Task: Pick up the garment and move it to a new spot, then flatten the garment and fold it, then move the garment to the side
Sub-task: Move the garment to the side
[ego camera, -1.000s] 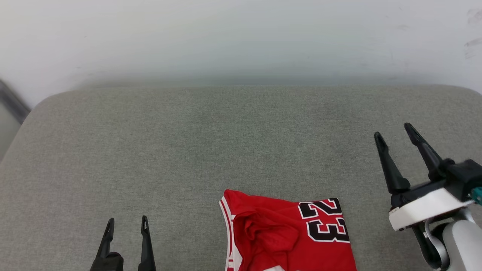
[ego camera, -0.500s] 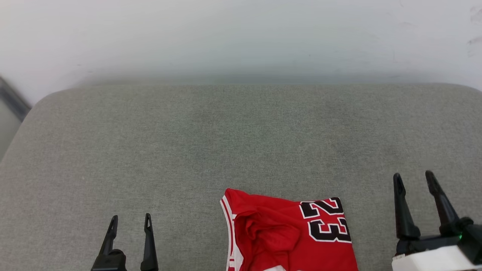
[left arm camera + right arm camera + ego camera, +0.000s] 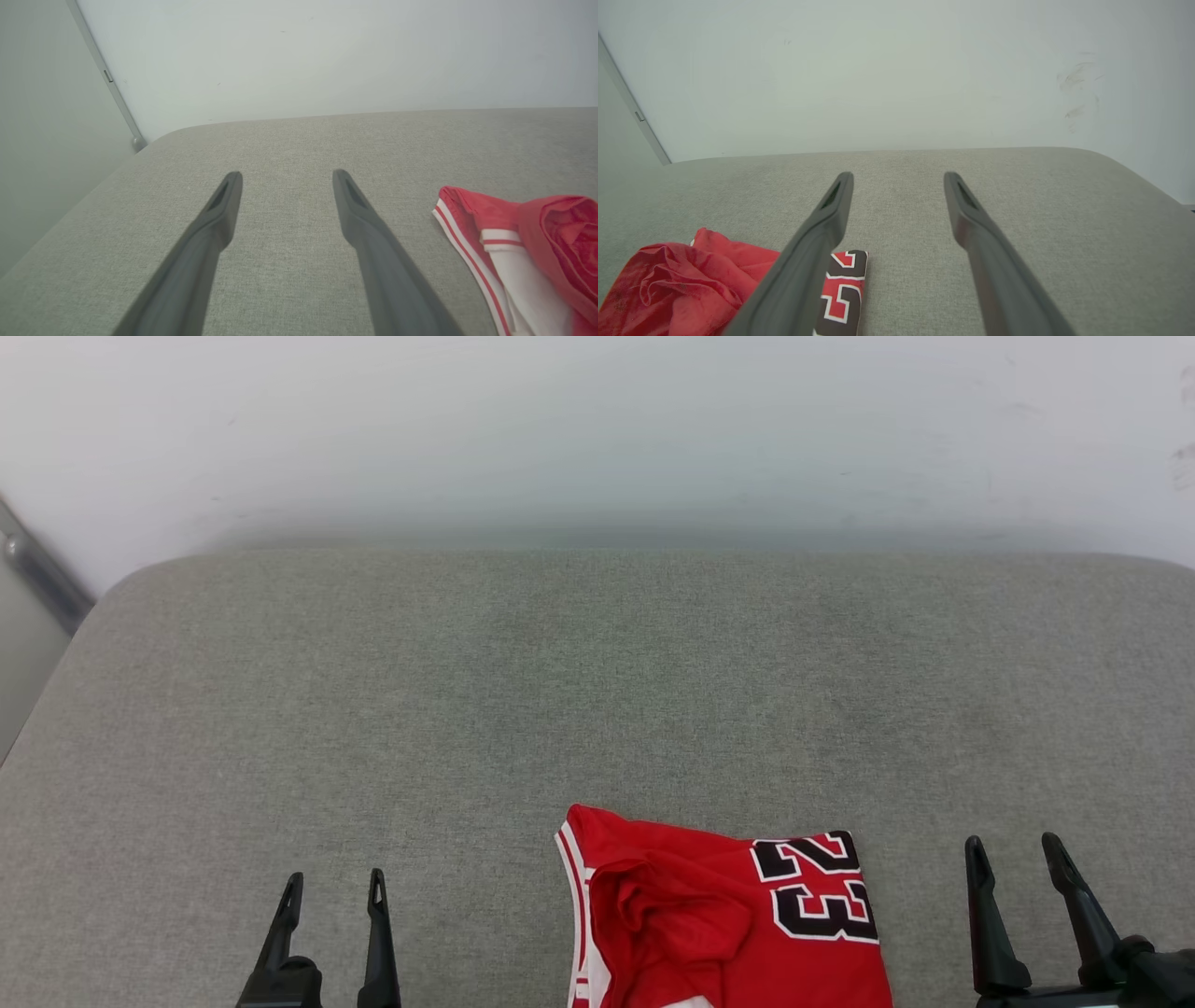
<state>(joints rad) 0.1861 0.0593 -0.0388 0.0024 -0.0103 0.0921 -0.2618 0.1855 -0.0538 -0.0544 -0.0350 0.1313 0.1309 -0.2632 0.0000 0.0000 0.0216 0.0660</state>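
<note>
Bare grey fabric of the bench (image 3: 597,691) spans the middle of the head view from left edge to right, giving open room to pass. At bottom centre the garment (image 3: 709,924) lies as a low, rumpled mound. A wide strip of bare fabric separates it from the left end effector (image 3: 336,877) at lower left, and a narrower one separates it from the right end effector (image 3: 1012,843) at lower right. A pale wall (image 3: 597,429) closes the top of the frame just behind the bench's far edge, and a grey rail (image 3: 42,583) slants at upper left.
</note>
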